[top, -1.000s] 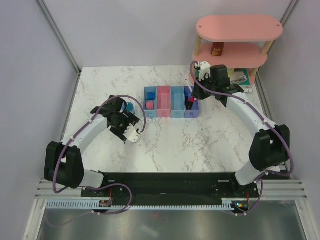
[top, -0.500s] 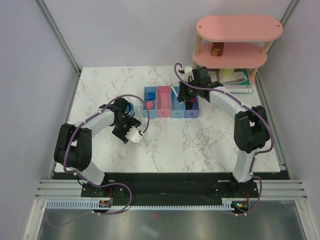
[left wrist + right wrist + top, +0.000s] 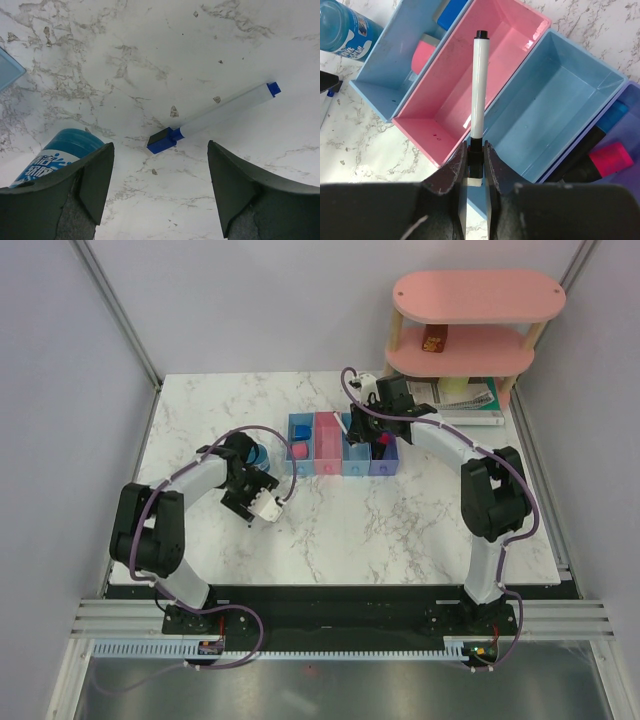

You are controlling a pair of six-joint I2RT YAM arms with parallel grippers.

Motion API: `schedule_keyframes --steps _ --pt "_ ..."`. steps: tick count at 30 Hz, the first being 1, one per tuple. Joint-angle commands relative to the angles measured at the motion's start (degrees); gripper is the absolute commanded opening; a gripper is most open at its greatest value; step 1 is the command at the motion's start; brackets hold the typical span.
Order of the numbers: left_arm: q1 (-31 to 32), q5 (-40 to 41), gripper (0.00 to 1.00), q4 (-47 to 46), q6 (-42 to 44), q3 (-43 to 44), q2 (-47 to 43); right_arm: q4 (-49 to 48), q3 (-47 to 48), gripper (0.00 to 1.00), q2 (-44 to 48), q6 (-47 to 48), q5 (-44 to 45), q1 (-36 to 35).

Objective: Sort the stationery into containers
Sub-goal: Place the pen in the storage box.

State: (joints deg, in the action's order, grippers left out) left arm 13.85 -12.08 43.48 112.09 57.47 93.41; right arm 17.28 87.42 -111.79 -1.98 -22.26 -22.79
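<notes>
Over the last second the right arm [image 3: 450, 440] has swung in from beside the pink shelf [image 3: 478, 295] and now hangs above the row of bins [image 3: 355, 470]. The left arm [image 3: 195, 480] has lowered its gripper a little and sits low over the table [image 3: 400, 520].

In the right wrist view, the pink bin [image 3: 495, 55] lies straight ahead of the right gripper [image 3: 476, 150], with the empty light blue bin [image 3: 560, 100] just to its side. The white pen [image 3: 478, 85] is clamped by its lower end between fingers that are pressed together. It points away along the pink bin's length, roughly over the wall shared by the two bins, so I judge a small sideways shift decides which bin takes it.

The left gripper [image 3: 159, 165] has its fingers wide apart and holds nothing. The blue bottle [image 3: 55, 155] is just beside one finger. The second pen [image 3: 215, 117] lies flat ahead, slanting across the gap with its dark blue end nearer.
</notes>
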Motion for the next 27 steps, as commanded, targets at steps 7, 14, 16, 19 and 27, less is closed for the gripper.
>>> schedule_keyframes --steps 7,14,16,19,27 --pt "-0.14 -0.32 0.72 0.11 39.52 -0.26 3.62 -2.69 2.32 0.21 -1.06 -1.01 -1.12 -0.68" --pt "-0.14 0.03 0.51 -0.42 39.52 -0.43 5.3 -3.04 2.58 0.22 -2.64 -1.19 -0.68 -1.12" --pt "-0.05 -0.23 0.45 -0.51 39.52 -0.96 5.56 -3.13 2.58 0.22 -3.52 -1.1 -0.59 -1.38" --pt "0.22 -0.58 0.32 -0.68 39.52 -1.48 5.56 -3.22 2.41 0.22 -4.14 -0.75 0.55 -1.38" --pt "0.3 -1.11 0.11 -0.68 39.52 -2.1 5.47 -5.94 -2.25 0.21 0.51 -1.27 4.32 -1.38"
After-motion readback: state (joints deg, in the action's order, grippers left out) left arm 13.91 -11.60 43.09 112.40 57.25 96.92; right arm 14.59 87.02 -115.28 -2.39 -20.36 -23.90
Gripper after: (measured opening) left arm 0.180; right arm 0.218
